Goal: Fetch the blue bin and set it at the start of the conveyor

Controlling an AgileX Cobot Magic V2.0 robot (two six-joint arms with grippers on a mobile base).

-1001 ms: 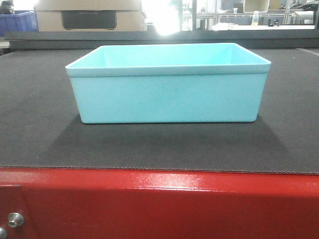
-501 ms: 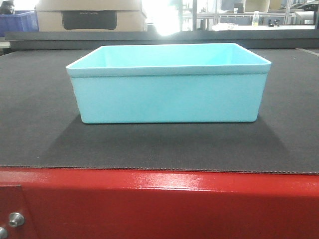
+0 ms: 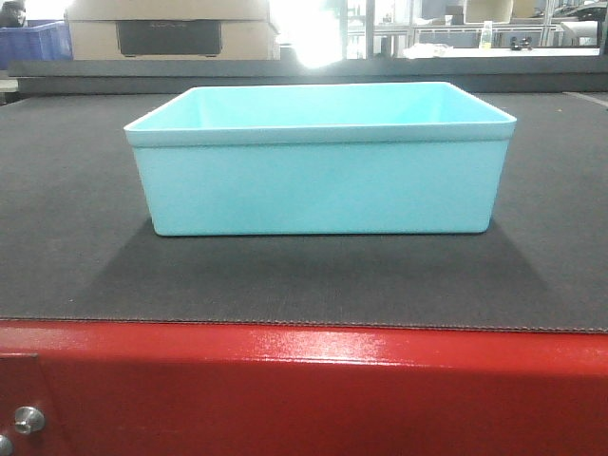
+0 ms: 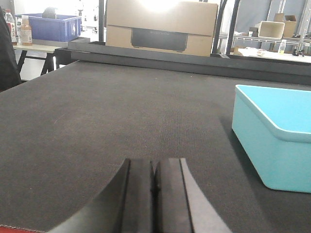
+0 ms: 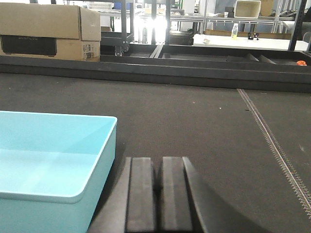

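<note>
Left gripper (image 4: pixel 154 187): jaws pressed together, empty, left of bin. Pale aqua rectangular plastic bin (image 3: pixel 320 160) sits flat, centred on the dark grey textured belt (image 3: pixel 76 237), just behind the glossy red frame (image 3: pixel 304 389). Right gripper (image 5: pixel 156 194): closed, empty, beside bin's right wall. Placement looks done; only retreat left.

dark grey belt (image 3: pixel 76 247) edged by red frame (image 3: pixel 313 389) at 6 o'clock, silver bolt (image 3: pixel 28 419) at 7. aqua bin (image 3: pixel 318 180) sits flat, centre.
</note>
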